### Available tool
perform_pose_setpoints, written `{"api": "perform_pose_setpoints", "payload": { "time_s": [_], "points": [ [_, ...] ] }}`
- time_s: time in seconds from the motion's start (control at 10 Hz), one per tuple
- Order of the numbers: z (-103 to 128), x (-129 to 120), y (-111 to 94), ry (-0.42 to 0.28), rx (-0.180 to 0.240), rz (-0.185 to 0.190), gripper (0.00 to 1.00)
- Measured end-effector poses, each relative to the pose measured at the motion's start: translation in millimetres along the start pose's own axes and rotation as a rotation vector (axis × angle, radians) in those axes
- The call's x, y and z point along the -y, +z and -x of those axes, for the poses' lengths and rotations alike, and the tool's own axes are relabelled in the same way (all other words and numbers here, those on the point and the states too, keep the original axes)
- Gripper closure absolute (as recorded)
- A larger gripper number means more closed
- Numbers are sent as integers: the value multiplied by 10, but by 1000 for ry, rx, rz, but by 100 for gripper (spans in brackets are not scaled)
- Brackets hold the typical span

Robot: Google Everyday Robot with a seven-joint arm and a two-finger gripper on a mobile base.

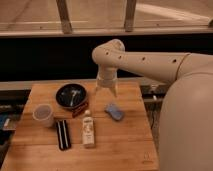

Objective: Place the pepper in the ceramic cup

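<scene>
The pepper is a small dark red piece lying on the wooden table, just in front of the black bowl's right rim. The ceramic cup stands upright near the table's left edge, to the left of the pepper. My gripper points down over the back of the table, right of the bowl and above and to the right of the pepper. It is apart from the pepper.
A wide black bowl sits at the back left. A black ridged bar and a white labelled bottle lie toward the front. A blue sponge-like pad lies right of centre. A dark wall runs behind the table.
</scene>
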Motion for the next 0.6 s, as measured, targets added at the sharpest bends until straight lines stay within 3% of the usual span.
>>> {"api": "perform_pose_setpoints", "payload": {
  "time_s": [0.3,0.6],
  "points": [
    [19,-65,2,-30,-2,25,35],
    [41,-178,165,-70,-45,0,35]
  ]
}}
